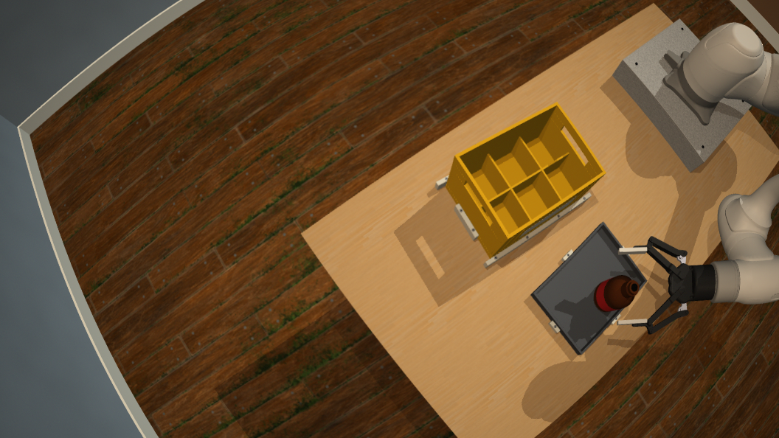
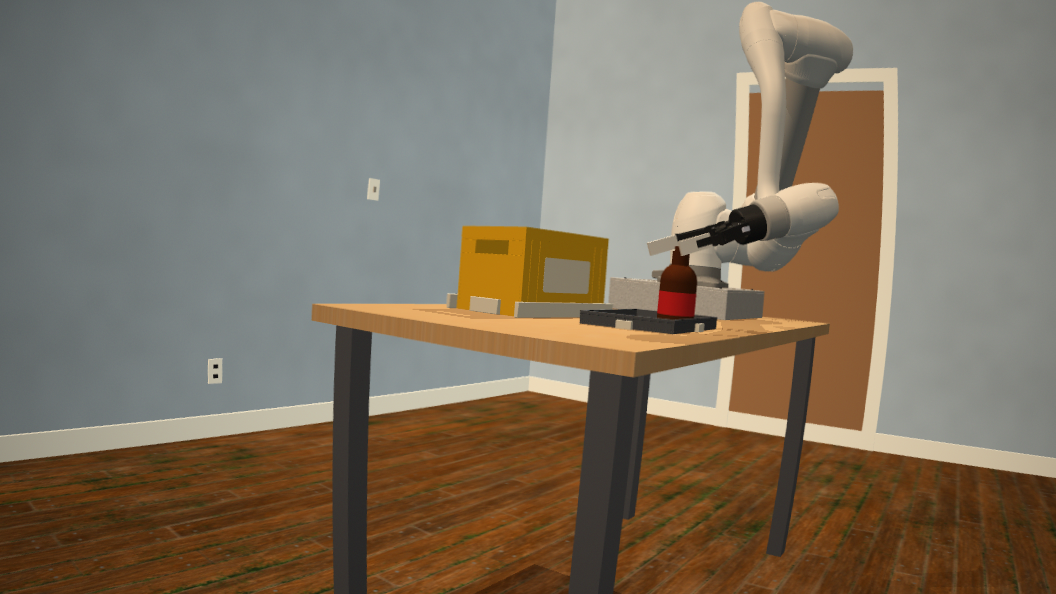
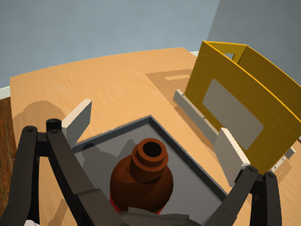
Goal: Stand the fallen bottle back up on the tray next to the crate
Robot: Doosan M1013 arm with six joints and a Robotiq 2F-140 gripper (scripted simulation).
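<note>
A brown bottle [image 1: 615,293] with a red label stands upright on the dark grey tray [image 1: 585,288], near the tray's edge closest to the arm. It also shows in the side view [image 2: 677,288] and in the wrist view [image 3: 143,178], mouth up. My gripper [image 1: 622,285] is open wide and empty. Its fingers [image 2: 668,243] reach in level from the table's edge, one on each side of the bottle's top, at about the height of the mouth. They do not touch the bottle [image 3: 153,140].
The yellow crate [image 1: 525,177] with several empty compartments stands beside the tray on pale rails. The arm's grey base block [image 1: 675,97] sits at the table's far corner. The tray [image 2: 646,319] lies close to the table edge.
</note>
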